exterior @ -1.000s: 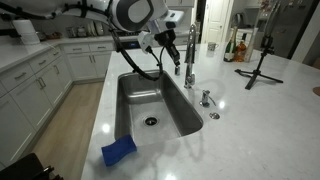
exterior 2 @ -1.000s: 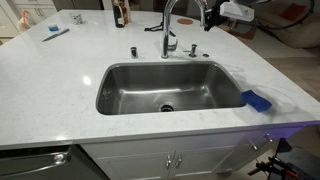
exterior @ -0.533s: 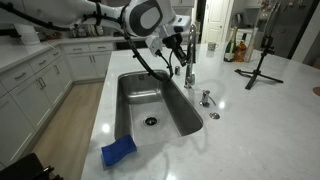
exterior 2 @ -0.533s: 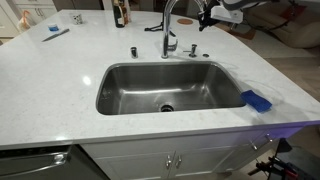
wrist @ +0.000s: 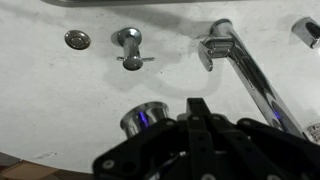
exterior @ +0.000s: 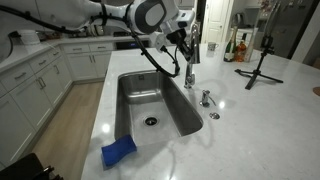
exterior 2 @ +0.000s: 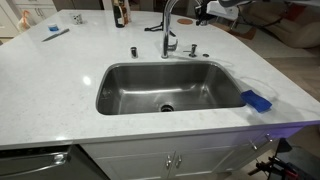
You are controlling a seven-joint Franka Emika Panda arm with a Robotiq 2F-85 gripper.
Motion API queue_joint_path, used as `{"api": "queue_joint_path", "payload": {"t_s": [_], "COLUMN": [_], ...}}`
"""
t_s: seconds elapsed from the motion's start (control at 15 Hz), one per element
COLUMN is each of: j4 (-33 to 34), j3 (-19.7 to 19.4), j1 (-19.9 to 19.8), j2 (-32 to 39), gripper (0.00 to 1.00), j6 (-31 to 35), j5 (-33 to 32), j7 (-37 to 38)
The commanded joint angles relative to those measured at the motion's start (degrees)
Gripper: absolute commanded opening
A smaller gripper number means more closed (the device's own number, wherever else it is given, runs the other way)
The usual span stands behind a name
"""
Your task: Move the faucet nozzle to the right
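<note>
The faucet nozzle is seen standing on the worktop behind the back rim of the sink, its chrome arch rising well above the short fittings beside it. The claw is held high, near the top of the arch. In the wrist view the black fingers are shown pressed together with nothing gripped. A round chrome end lies just beside them; whether they touch cannot be told. A blue sponge is found at the sink's edge. A black tripod and some bottles are seen further off, the bottle labels being too small to be read.
</note>
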Motion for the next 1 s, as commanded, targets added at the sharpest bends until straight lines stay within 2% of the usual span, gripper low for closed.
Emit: {"api": "queue_joint_path", "payload": {"t_s": [0.0, 0.73, 0.87, 0.93], "j4": [6.34, 15.31, 15.86, 15.16], "j3": [-0.16, 0.28, 1.73, 3.22], "j1": [-1.18, -4.93, -5.69, -5.98], "j2": [3.36, 9.98, 10.04, 9.09], "gripper": [0.0, 0.0, 0.0, 0.0], "j6": [-2.55, -4.7, -6.32, -9.2], "j5": [0.71, 1.27, 2.43, 3.79], "j7": [0.77, 1.81, 0.34, -1.29]}}
